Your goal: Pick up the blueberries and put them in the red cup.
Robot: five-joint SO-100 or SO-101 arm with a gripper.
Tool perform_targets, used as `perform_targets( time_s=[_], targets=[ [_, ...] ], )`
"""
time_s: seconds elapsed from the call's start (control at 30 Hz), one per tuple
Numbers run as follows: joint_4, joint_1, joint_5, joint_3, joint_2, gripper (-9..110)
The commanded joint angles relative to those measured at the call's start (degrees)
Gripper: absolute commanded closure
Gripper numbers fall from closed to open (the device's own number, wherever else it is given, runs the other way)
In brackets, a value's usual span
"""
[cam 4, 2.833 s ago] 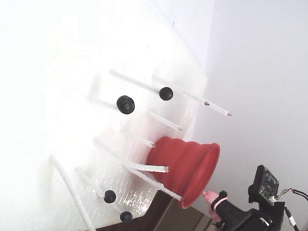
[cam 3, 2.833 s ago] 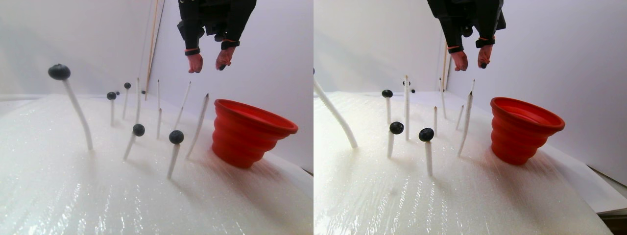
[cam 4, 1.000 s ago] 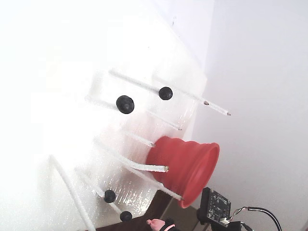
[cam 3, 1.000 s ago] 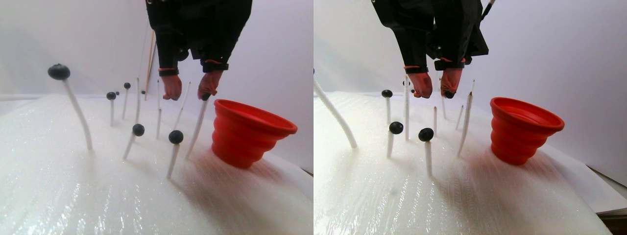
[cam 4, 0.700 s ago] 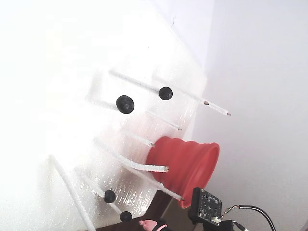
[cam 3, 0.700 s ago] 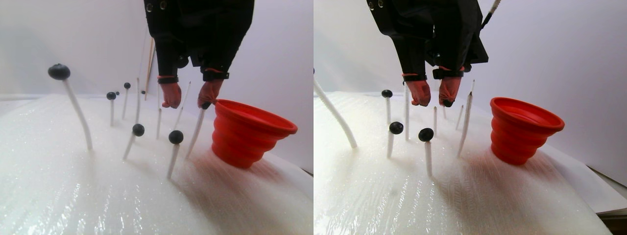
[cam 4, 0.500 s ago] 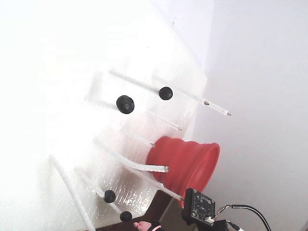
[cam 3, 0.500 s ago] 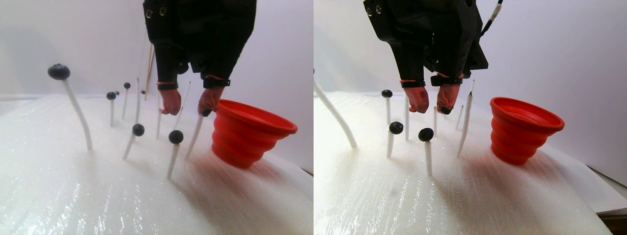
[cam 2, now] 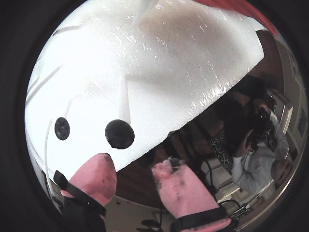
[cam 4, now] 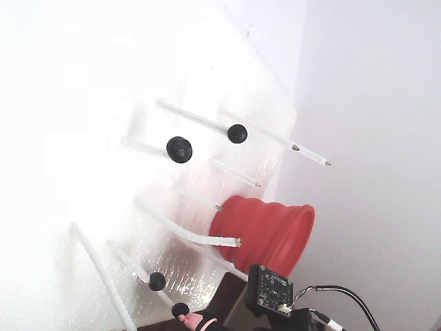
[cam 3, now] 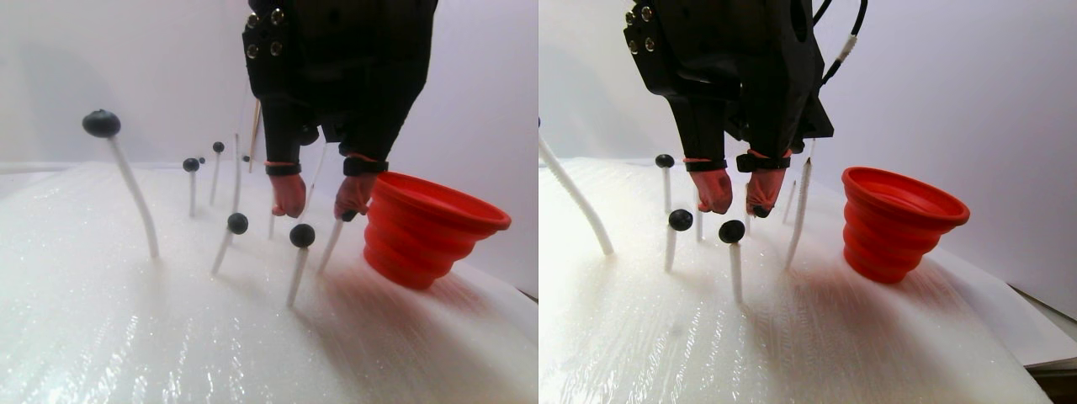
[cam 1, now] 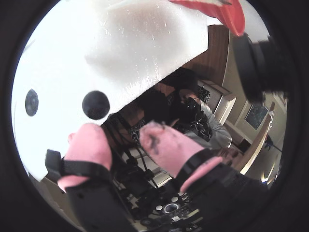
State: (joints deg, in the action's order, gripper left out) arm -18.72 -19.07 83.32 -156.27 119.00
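Pincer [cam 3: 321,207] hanging low among the thin white rods [cam 3: 135,200] on the counter [cam 3: 168,337], pink fingertips [cam 3: 289,195] spread apart, nothing gripped. Small dark speck on the right fingertip in the stereo pair view, can't tell what. Blueberries [cam 3: 302,236] perched on rod tips: 2 just in front of the pincer, 1 big one up high toward the counter's left edge, a few tiny ones near the far edge. In both wrist views, 1 blueberry [cam 2: 119,134] sitting just past the fingertips, slightly left of the gap, another further left. Red cup [cam 3: 425,227] upright near the counter's right edge, just right of the pincer, not touching. Fixed view lying on its side: red cup, 4 berries, pink fingertip poking in at the bottom edge.
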Motion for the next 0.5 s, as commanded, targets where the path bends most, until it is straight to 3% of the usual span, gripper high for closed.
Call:
perform_targets(
  time_s=[0.0, 0.47],
  targets=[
    [1.05, -0.44, 0.35, 3.52, -0.53, 86],
    [3.96, 2.46, -1.14, 4.66, -3.43, 86]
  ],
)
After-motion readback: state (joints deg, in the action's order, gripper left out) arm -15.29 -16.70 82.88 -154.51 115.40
